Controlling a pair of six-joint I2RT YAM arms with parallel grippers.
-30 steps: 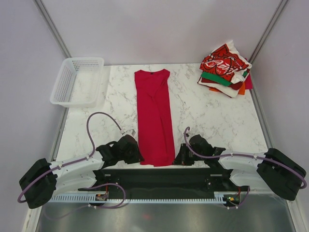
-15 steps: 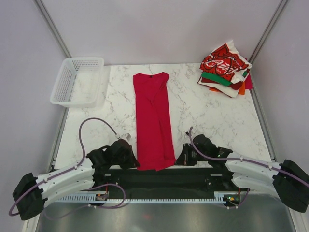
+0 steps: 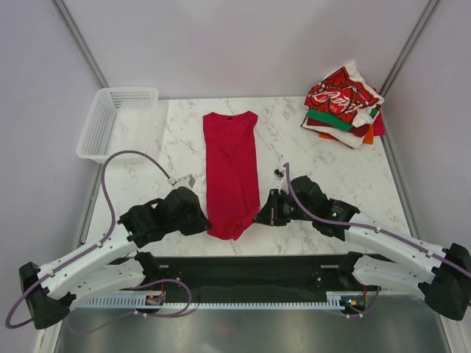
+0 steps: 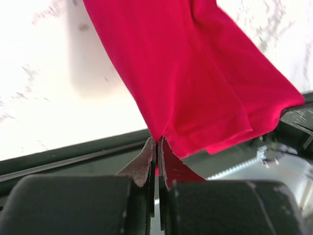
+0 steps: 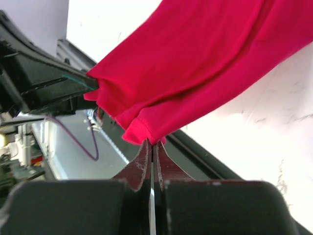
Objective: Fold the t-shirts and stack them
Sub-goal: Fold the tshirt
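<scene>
A plain crimson-red t-shirt (image 3: 230,165), folded lengthwise into a narrow strip, lies down the middle of the marble table. My left gripper (image 3: 208,226) is shut on its near left hem corner (image 4: 161,137). My right gripper (image 3: 257,218) is shut on its near right hem corner (image 5: 151,137). Both hold the hem lifted a little above the table, and it sags between them. A stack of folded t-shirts (image 3: 344,105), topped by a red one with white script, sits at the back right; green, white, orange and dark red edges show below it.
A white plastic mesh basket (image 3: 118,122) stands at the back left corner, partly over the table edge. The black arm mount bar (image 3: 243,268) runs along the near edge. Grey walls enclose the table at back and sides.
Both grippers have lifted the shirt's near hem and carried it away from the near edge toward the middle. The arms have stretched forward, and the strip now looks shorter.
</scene>
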